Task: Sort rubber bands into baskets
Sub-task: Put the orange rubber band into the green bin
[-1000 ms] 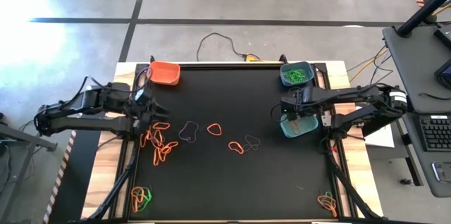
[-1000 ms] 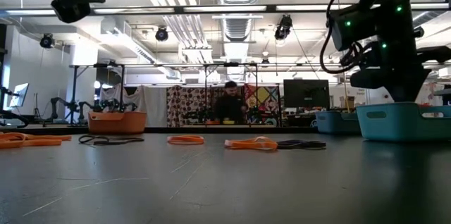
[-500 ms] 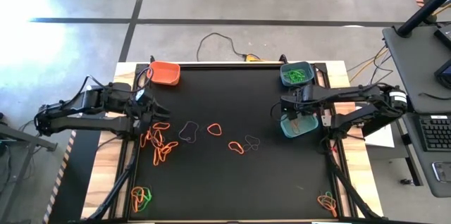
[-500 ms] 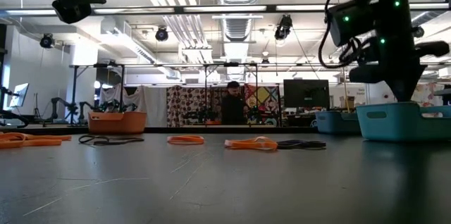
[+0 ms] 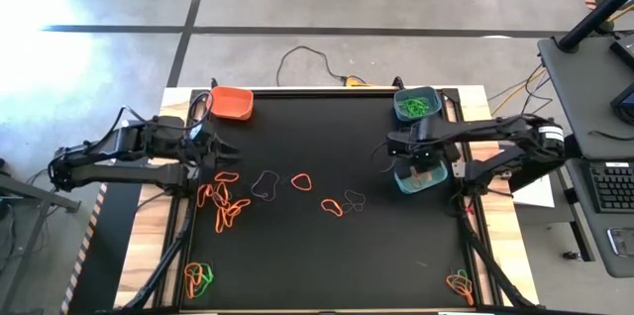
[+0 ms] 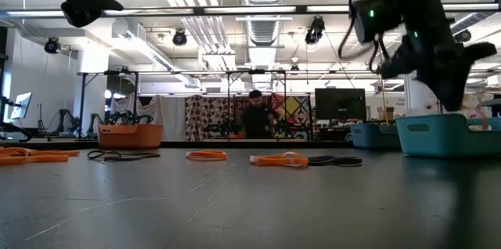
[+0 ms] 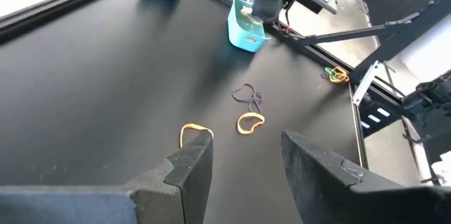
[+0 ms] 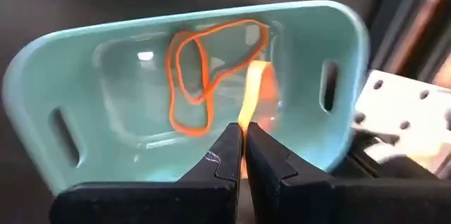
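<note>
My right gripper (image 8: pixel 243 139) hangs over the teal basket (image 5: pixel 424 178) at the table's right, shut on an orange rubber band (image 8: pixel 248 94). Another orange band (image 8: pixel 189 76) lies on the teal basket's floor. The blue basket (image 5: pixel 416 105) at the far right holds green bands. The orange basket (image 5: pixel 231 102) stands at the far left. My left gripper (image 7: pixel 246 168) is open and empty above the table's left side, near a cluster of orange bands (image 5: pixel 223 204). Loose orange (image 5: pixel 301 182) and dark (image 5: pixel 264 186) bands lie mid-table. My right gripper pinches the orange band between its two shut fingertips, at one end of the band (image 8: pixel 244 122). The fingers point down from above. The band hangs below them over the inside of the teal basket; whether its lower end touches the basket floor I cannot tell.
More bands lie mid-table: an orange one (image 5: pixel 332 207) and a dark one (image 5: pixel 354 199). Small heaps of bands lie on the black tabletop at the near left (image 5: pixel 198 277) and near right (image 5: pixel 460 283). A person stands far behind the table (image 6: pixel 254 116).
My right gripper has shifted a little toward the table's left over the teal basket and has tipped, as the low view shows. It stays shut.
</note>
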Controlling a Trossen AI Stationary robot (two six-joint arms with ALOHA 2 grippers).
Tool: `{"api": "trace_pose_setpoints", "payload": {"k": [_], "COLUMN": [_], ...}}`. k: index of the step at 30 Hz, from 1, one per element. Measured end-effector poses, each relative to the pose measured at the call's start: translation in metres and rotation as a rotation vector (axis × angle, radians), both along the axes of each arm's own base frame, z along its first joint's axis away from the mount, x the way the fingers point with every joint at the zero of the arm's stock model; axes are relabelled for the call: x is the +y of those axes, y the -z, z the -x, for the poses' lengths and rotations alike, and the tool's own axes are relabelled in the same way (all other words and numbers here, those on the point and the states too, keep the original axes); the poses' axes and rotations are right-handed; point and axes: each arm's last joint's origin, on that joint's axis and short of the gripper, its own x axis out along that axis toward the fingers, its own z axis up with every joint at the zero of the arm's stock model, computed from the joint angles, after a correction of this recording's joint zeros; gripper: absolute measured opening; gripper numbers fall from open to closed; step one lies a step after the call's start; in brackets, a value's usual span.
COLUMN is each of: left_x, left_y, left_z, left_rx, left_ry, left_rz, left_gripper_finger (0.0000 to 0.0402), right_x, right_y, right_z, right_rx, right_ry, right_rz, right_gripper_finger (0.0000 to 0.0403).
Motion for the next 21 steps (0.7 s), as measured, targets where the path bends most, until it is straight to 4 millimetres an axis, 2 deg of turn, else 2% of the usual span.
{"api": "trace_pose_setpoints", "payload": {"k": [5, 9, 13, 17, 21], "left_x": [0.000, 0.000, 0.000, 0.000, -0.001], "left_y": [-0.001, 0.000, 0.000, 0.001, 0.001], "left_z": [0.002, 0.003, 0.002, 0.002, 0.002], "left_rx": [-0.008, -0.001, 0.004, 0.006, 0.005], "left_ry": [0.005, -0.009, -0.009, -0.020, 0.000], "left_rz": [-0.008, -0.009, -0.017, 0.015, 0.029], "left_gripper_finger": [0.0153, 0.0153, 0.0153, 0.0153, 0.0153], "right_x": [-0.001, 0.001, 0.003, 0.010, 0.038], "right_y": [0.029, 0.031, 0.019, -0.004, -0.031], "right_z": [-0.004, -0.004, -0.005, -0.008, -0.025], "right_rx": [-0.006, 0.035, -0.009, -0.080, -0.251], "right_ry": [-0.037, -0.060, -0.053, -0.066, -0.139], "right_rz": [-0.007, -0.020, -0.007, 0.013, -0.050], "right_gripper_finger": [0.0017, 0.0049, 0.0105, 0.0150, 0.0162]}}
